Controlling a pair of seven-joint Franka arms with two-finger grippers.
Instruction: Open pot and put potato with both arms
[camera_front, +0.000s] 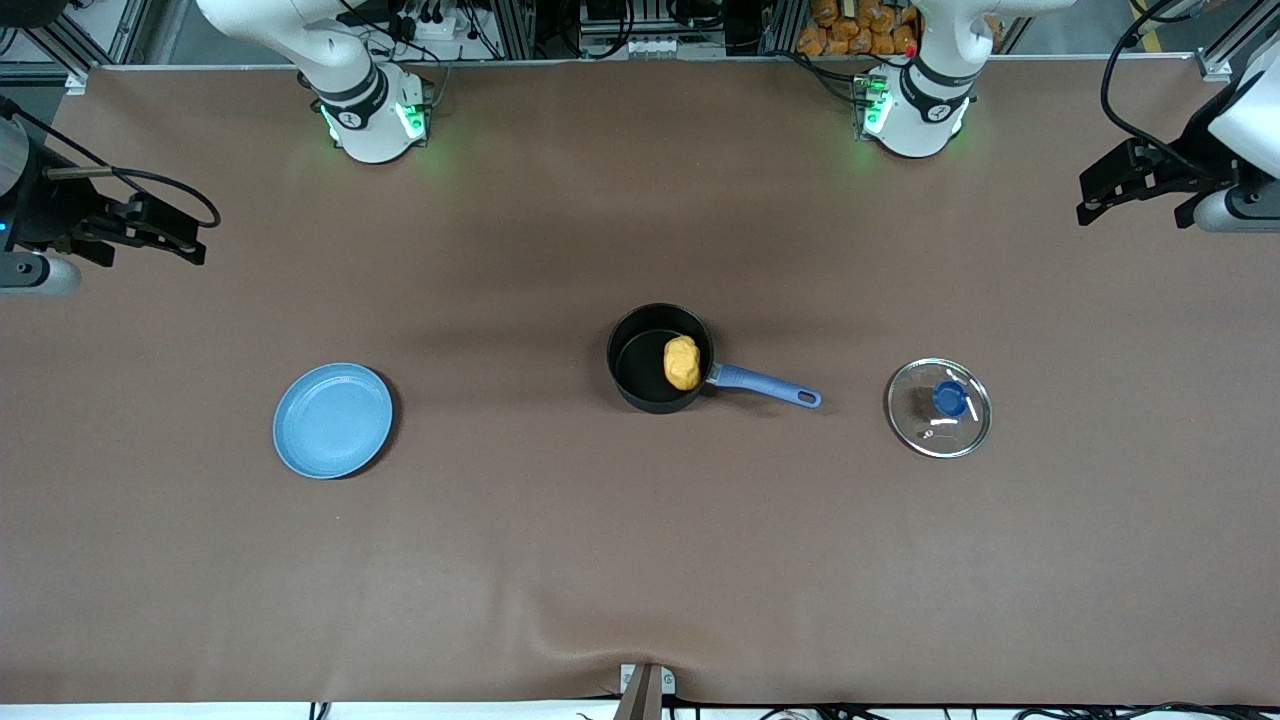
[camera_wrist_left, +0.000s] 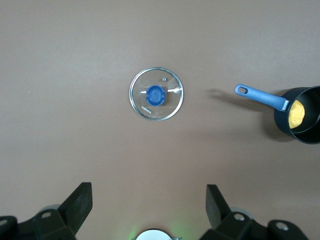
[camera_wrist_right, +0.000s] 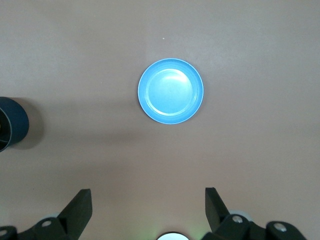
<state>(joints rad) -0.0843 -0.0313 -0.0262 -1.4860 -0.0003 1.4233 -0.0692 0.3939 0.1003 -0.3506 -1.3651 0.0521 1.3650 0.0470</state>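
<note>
The pot (camera_front: 660, 358) is sitting mid-table with its lid off, and the potato (camera_front: 682, 362) is lying inside it. The lid (camera_front: 938, 407) is resting beside the pot, toward the left arm's end; the plate (camera_front: 332, 420) toward the right arm's. The left gripper (camera_wrist_left: 149, 206) and right gripper (camera_wrist_right: 148, 206) are hanging wide open, empty, their fingertips partly cut off.

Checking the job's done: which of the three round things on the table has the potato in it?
The pot, black with a blue handle, between the empty blue plate and the glass lid, holds the potato.
</note>
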